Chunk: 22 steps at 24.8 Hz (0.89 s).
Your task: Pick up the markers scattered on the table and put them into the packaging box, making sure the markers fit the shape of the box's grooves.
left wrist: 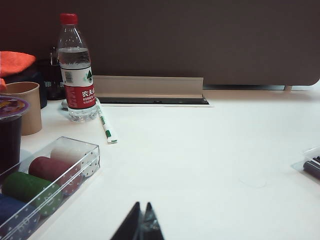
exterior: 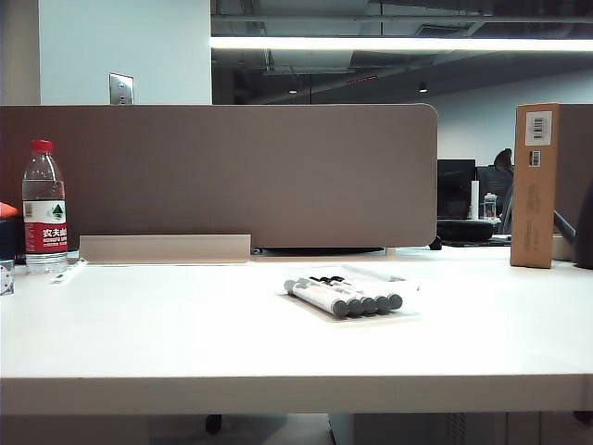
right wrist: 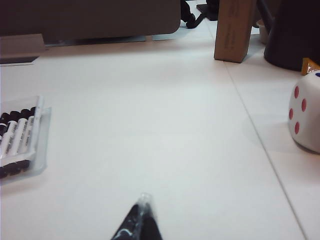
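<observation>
Markers (exterior: 345, 297) lying side by side in the packaging box (exterior: 400, 283) mid-surface (exterior: 185, 324); checking each sits flat. Left gripper (left wrist: 141, 222) and right gripper (right wrist: 140, 220) pressed together, empty, hovering well apart.

You can read 农夫山泉 on the water bottle's (left wrist: 76, 65) red label; the carton's (exterior: 535, 185) barcode labels stay illegible.
</observation>
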{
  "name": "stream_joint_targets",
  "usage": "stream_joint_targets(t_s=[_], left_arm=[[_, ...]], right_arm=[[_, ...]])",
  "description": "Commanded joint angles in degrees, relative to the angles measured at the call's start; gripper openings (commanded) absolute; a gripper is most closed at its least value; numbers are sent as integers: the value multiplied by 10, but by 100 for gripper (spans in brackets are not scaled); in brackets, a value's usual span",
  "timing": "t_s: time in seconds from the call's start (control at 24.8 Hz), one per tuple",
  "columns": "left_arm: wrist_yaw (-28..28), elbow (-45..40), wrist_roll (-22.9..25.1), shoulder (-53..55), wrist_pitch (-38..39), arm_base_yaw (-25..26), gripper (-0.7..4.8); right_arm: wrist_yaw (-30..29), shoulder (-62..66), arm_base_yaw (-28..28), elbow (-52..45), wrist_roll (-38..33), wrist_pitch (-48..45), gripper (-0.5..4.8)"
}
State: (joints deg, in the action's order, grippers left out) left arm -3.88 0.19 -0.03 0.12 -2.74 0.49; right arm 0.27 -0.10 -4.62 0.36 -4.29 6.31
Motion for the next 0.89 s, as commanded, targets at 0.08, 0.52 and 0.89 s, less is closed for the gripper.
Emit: stream_joint_targets(t_s=[0.08, 0.52, 0.89], left_arm=[[0, 3, 0, 0, -6, -1, -5], [0, 3, 0, 0, -6, -1, -5], [0, 3, 0, 0, -6, -1, -5]], right_arm=[[30, 0, 3, -3, 30, -50, -1], [30, 0, 16, -3, 75, -75, -1], [52, 0, 16, -3, 73, -75, -1]])
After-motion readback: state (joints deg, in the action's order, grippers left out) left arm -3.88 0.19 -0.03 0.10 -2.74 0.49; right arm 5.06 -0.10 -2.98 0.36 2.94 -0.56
